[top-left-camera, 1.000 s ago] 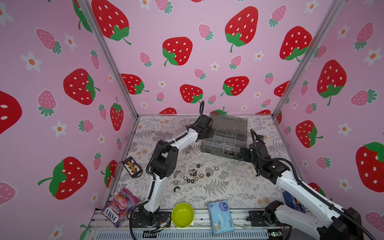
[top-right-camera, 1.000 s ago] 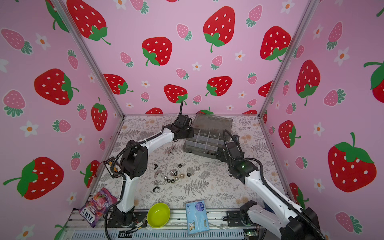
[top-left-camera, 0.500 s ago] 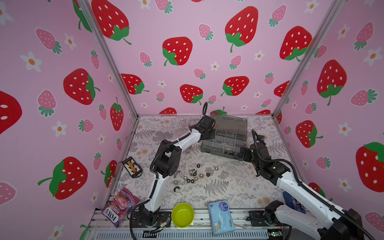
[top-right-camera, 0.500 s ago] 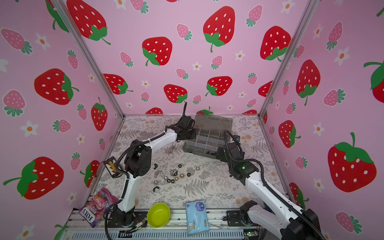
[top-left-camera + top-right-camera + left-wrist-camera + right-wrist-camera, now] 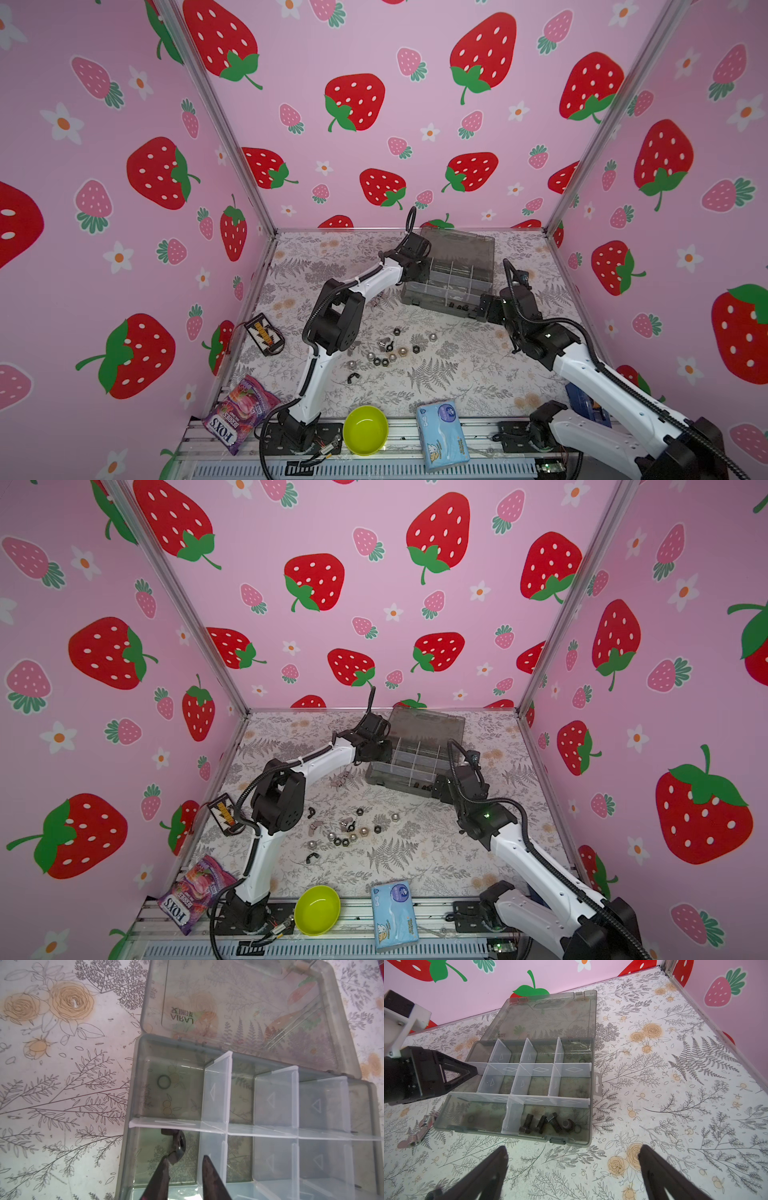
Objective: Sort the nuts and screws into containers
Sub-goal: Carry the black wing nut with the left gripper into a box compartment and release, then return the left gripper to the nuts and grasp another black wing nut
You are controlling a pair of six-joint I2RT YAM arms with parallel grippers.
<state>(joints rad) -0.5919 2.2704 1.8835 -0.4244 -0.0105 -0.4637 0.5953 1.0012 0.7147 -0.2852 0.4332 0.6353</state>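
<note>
Left claw (image 5: 186, 1156) is springing apart after its clench a few seconds ago, releasing the silver metal wing nut (image 5: 179, 1144) into an edge compartment of the smoky-grey translucent plastic organizer box (image 5: 133, 1076), lower centre of the wrist view. Right claw (image 5: 573, 1148) is hanging wide, empty. Many loose black and silver nuts (image 5: 386, 353) are waiting on the tabletop (image 5: 457, 374).

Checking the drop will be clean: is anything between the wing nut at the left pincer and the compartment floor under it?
Nothing visible. The wing nut touches one fingertip of the left pincer, within the walls of the edge compartment, whose floor looks bare under it. The white divider stands beside it, not beneath.
</note>
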